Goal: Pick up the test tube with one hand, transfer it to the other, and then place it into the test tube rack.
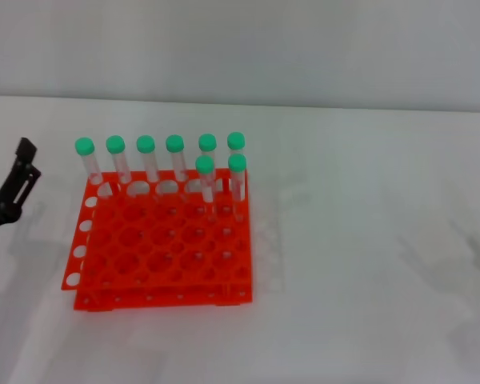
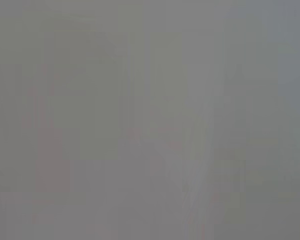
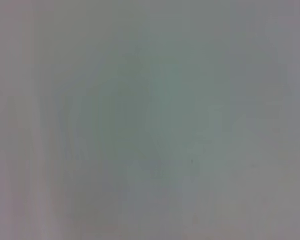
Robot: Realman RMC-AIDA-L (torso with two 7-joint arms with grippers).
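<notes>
Left pincer [image 1: 22,172] at nine o'clock above the white bench [image 1: 368,240], fingers wide open, grasping nothing, well apart from the orange rack [image 1: 160,248] at centre, eight green-capped tubes [image 1: 237,188] upright along its twelve o'clock rows, right pincer unseen.

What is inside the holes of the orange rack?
Eight green-capped test tubes stand upright in the test tube rack: six along the far row, two just before them on the right. The other holes look empty. The left gripper is apart, left of it.
</notes>
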